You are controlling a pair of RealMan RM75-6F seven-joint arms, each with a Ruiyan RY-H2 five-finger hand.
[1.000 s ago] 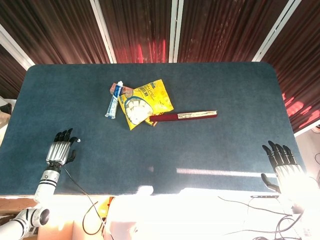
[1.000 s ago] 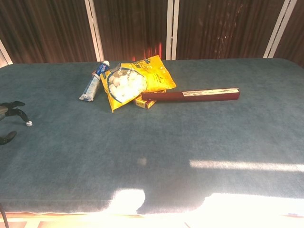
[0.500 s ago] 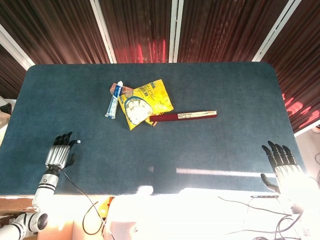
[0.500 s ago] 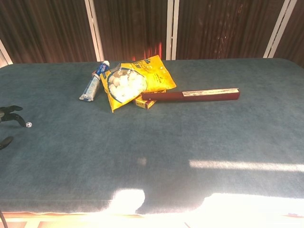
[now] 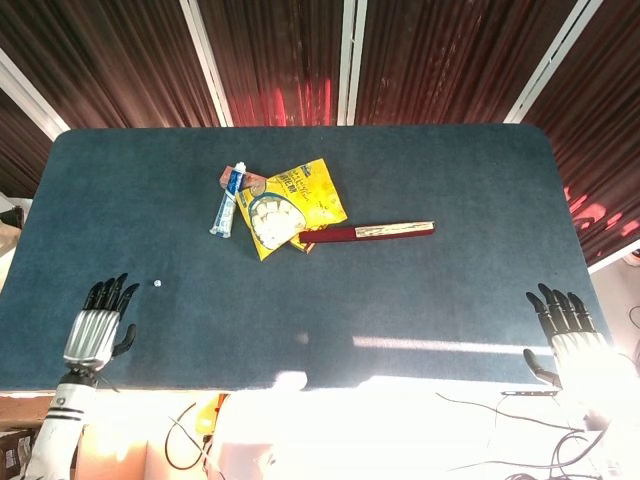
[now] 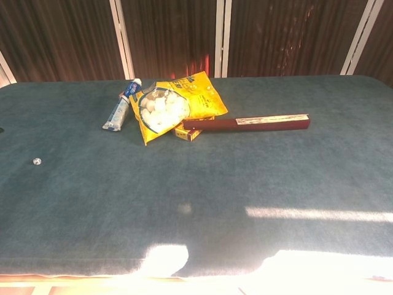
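Your left hand [image 5: 97, 333] hovers empty, fingers spread, near the small white bead [image 5: 158, 284] on the bench [image 5: 450, 200]; right hand [image 5: 567, 325] likewise open; lower gently, pinching from directly above.

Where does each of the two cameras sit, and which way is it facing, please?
Head view: high above the near edge, looking steeply down on the blue table; the left hand and right hand show at the near corners, both holding nothing.
Chest view: low at the near edge, looking across the table toward the dark slatted wall; no hand is plainly visible.
Both share the yellow snack bag, toothpaste tube, dark red box and small white bead.
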